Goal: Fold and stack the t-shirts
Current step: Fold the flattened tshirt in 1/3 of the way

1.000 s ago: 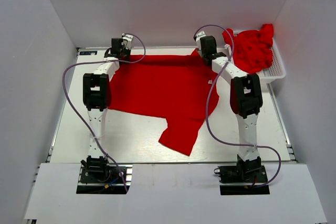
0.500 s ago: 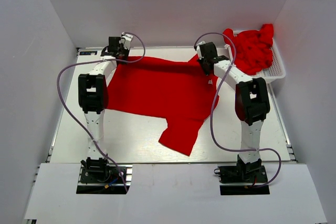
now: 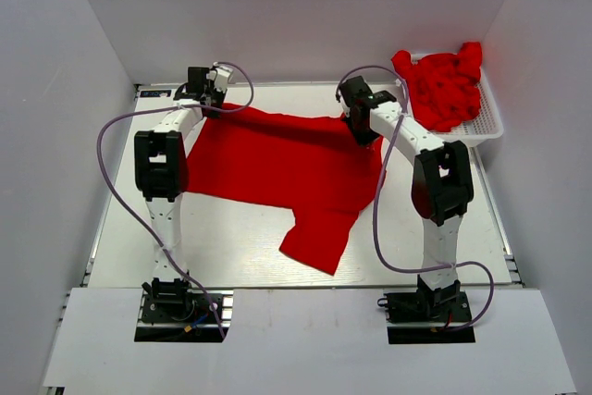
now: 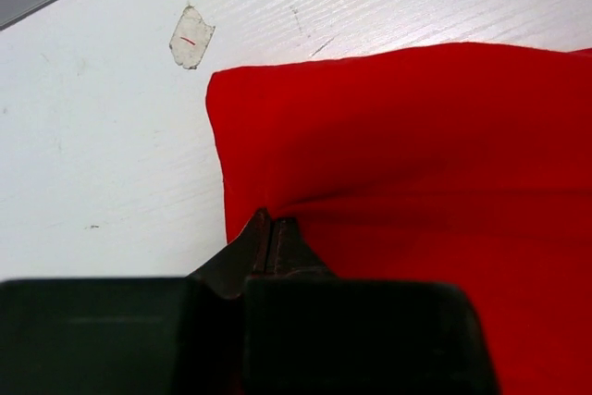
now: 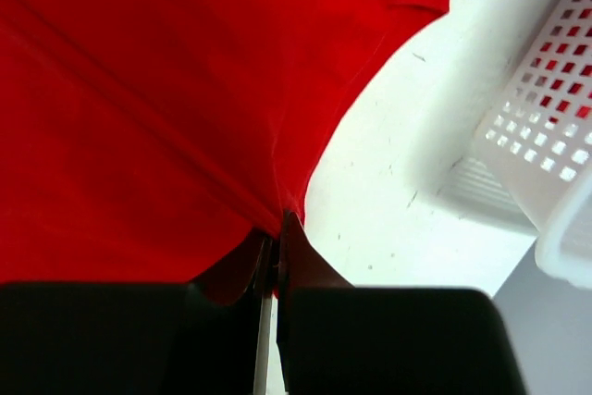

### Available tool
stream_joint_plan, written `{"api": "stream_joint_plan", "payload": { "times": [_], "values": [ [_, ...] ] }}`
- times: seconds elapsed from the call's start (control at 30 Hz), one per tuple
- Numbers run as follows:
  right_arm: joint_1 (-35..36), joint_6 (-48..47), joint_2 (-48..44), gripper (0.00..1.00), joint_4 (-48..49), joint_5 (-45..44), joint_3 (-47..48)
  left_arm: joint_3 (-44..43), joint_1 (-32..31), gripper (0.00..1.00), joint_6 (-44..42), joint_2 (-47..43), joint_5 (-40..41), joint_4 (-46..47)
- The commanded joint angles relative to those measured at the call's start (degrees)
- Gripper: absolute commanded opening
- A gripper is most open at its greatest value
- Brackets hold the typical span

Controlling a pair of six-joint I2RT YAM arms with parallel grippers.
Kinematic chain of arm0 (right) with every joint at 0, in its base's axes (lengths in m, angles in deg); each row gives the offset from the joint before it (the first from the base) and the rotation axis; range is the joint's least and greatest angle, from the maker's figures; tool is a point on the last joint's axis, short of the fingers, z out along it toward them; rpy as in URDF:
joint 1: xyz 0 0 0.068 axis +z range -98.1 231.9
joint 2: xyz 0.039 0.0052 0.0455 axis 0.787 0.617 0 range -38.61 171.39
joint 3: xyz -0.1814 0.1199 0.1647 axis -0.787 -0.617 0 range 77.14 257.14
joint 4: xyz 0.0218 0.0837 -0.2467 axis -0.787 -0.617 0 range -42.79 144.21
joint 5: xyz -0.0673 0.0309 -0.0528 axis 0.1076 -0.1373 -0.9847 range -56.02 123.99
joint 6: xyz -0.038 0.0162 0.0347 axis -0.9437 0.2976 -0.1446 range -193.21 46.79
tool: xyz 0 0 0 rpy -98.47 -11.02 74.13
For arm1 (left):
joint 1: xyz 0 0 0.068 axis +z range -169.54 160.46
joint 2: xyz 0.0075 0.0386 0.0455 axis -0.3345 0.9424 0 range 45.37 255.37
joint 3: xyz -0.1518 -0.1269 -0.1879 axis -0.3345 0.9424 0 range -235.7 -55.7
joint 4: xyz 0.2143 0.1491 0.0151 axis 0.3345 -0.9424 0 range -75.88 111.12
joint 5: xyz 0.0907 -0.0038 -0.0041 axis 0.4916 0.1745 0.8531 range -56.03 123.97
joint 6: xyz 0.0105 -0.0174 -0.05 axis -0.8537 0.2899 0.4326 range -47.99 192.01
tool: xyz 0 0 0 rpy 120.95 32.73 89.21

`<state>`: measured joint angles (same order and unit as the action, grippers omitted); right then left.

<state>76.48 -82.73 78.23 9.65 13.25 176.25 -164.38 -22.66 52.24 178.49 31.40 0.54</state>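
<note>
One red t-shirt (image 3: 277, 159) lies spread across the table's middle, a sleeve (image 3: 319, 238) hanging toward the near edge. My left gripper (image 3: 211, 99) is shut on its far left corner; in the left wrist view the closed tips (image 4: 271, 226) pinch the cloth (image 4: 416, 154) near that corner. My right gripper (image 3: 359, 122) is shut on the far right edge of the same shirt; in the right wrist view the tips (image 5: 277, 228) clamp a fold of red cloth (image 5: 166, 99). More red t-shirts (image 3: 444, 85) are heaped in the basket.
A white slotted basket (image 3: 486, 127) stands at the back right, its wall (image 5: 555, 136) close beside my right gripper. A small torn sticker (image 4: 191, 36) marks the table near the left gripper. White walls enclose the table on three sides.
The right gripper has drawn its end of the shirt's far edge toward the table's near edge; the left gripper has barely moved, and the cloth lies flatter.
</note>
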Motion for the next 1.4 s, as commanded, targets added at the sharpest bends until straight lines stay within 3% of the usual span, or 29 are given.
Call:
{"api": "stream_joint_plan", "payload": {
  "times": [0.0,0.33,0.5,0.6,1.07,1.37],
  "values": [
    [0.6,2.7,-1.9,0.0,-9.3,-1.9,4.1,0.2,0.9,0.0,-1.1,-5.5,-0.2,-0.6],
    [2.3,3.1,1.7,0.0,-13.2,11.4,5.6,1.3,0.9,0.0,-1.1,-6.0,-0.2,-1.7],
    [2.7,3.4,4.0,0.0,-15.5,28.0,10.0,2.5,0.9,0.0,-1.7,-6.0,0.5,-1.7],
    [2.8,3.1,3.8,0.0,-15.4,32.5,10.1,2.5,0.9,0.0,-1.7,-6.0,0.5,-2.4],
    [2.1,4.4,-0.2,0.0,-20.4,23.8,7.1,2.5,2.0,0.0,-2.7,-7.8,1.2,-3.4],
    [1.9,5.2,2.3,0.0,-20.4,21.2,7.3,-1.9,2.5,0.0,-7.0,-8.4,-1.8,-8.8]
  ]
}}
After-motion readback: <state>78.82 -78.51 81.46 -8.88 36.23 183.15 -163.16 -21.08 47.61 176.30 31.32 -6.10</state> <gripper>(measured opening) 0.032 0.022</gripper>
